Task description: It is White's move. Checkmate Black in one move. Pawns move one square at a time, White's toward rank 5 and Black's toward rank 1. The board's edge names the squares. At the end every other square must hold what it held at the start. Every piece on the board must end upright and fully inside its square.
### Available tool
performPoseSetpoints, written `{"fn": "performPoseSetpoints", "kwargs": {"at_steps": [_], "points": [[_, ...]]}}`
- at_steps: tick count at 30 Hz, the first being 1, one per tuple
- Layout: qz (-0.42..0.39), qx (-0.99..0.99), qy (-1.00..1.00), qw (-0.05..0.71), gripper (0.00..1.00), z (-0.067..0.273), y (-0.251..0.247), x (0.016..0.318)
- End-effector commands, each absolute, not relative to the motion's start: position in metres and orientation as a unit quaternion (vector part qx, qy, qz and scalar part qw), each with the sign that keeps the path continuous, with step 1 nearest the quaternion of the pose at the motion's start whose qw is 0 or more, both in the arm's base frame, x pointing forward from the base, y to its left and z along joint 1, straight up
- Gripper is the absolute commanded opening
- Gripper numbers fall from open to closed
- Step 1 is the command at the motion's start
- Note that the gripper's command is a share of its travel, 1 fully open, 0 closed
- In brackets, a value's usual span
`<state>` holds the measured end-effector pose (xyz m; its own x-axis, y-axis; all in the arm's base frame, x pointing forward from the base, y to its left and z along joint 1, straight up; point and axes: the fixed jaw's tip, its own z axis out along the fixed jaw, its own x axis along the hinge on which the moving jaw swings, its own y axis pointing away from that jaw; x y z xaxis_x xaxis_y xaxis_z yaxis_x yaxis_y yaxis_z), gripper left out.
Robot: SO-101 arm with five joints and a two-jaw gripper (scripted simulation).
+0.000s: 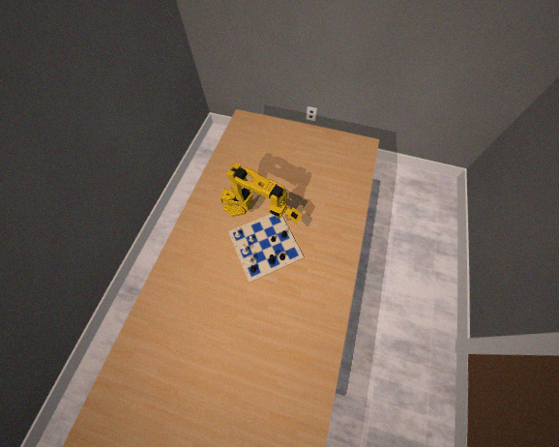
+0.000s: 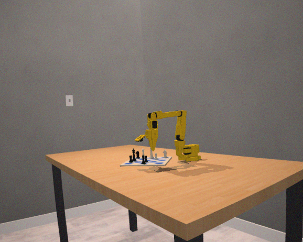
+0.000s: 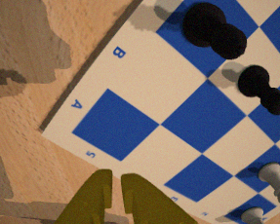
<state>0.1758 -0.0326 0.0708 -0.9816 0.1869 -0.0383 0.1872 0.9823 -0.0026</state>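
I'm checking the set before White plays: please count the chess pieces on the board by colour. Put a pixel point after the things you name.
White pieces (image 1: 246,251) (image 2: 165,154) (image 3: 270,173): 4
Black pieces (image 1: 272,260) (image 2: 133,155) (image 3: 204,23): 5
Total: 9

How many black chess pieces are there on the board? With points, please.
5 black ones: the C5 piece (image 1: 283,235) (image 2: 143,159) (image 3: 205,24) and the C4 piece (image 1: 273,239) (image 2: 146,158) (image 3: 254,81) side by side, then three along row E, the E4 piece (image 1: 282,256) (image 2: 130,158), E3 piece (image 1: 272,259) (image 2: 133,155) and E1 piece (image 1: 253,269) (image 2: 138,154). None seems hidden.

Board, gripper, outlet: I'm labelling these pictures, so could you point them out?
Board (image 1: 276,267) (image 2: 143,165) (image 3: 100,78): top, exterior, wrist; pale border.
Gripper (image 1: 278,213) (image 2: 153,149) (image 3: 116,176): top, exterior, wrist; fingertip end.
Outlet (image 1: 311,113): top; middle of its plate.
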Motion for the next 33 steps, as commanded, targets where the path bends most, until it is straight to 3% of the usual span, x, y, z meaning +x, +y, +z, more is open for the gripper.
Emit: {"fn": "performPoseSetpoints", "kwargs": {"at_steps": [1,8,33], "points": [[-0.001,0.088,0.996,0.011,0.00,0.054,-0.031,0.176],[-0.001,0.088,0.996,0.011,0.00,0.035,-0.031,0.176],[-0.001,0.087,0.996,0.011,0.00,0.025,-0.030,0.172]]}}
